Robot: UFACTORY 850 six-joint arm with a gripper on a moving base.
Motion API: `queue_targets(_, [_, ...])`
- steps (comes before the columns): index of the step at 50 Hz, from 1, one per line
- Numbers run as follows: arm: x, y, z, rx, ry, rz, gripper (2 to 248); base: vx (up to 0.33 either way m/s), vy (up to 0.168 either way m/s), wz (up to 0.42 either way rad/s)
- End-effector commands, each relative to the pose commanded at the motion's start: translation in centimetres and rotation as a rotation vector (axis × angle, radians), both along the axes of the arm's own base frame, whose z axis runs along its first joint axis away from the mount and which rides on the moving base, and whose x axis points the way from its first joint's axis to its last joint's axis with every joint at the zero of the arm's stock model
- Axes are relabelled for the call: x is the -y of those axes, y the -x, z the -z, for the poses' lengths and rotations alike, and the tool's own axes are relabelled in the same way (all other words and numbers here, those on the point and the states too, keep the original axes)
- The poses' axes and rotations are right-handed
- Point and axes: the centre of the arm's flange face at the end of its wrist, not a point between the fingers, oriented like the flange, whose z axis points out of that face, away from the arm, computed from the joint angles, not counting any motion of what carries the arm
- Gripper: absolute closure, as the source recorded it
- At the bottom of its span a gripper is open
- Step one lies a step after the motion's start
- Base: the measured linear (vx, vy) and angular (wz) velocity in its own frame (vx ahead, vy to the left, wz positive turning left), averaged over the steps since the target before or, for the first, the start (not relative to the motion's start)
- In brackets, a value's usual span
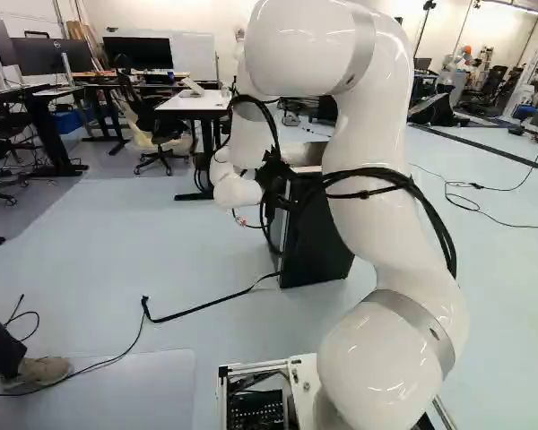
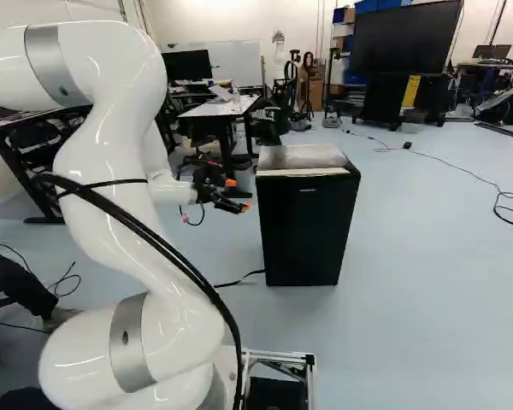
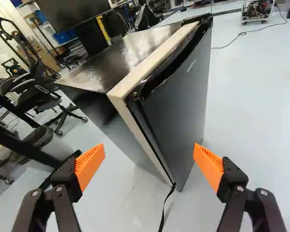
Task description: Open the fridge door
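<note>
"Where's the fridge (image 2: 299,226) fr u?"

"On the floor, just past the big white arm (image 2: 111,154). It's a black box, standing up straight. The fridge door (image 3: 176,108) is shut, flat on the front, w/ a pale strip btwn it & the rest."

"OK, & the claw (image 2: 238,194)?"

"Wide! Its 2 fingers are way apart, w/ orange pads (image 3: 90,166) on them. It's near the fridge but not touching. If u look out btwn the fingers, the fridge is ahead, w/ a bottom corner showing in the gap."

"What's on the floor there?"

"A black cord (image 1: 206,307). It goes from the foot of the fridge, along the floor, w/ a bend in it."

"& the shiny bit?"

"That's the fridge top (image 3: 116,53). It's dark & flat, & the light makes white spots on it."

"Anything behind?"

"Yep, a white table (image 2: 222,107) w/ stuff on it, way back past the claw. Also a big black screen (image 2: 406,38) by the far wall, well apart frm the fridge"
</note>
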Motion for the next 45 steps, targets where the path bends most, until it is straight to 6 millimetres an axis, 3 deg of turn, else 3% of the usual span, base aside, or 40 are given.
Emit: queue_targets(45, [0.9, -3.6, 0.1, 0.045, -0.007, 0.092, 3, 0.0, 0.0, 0.0])
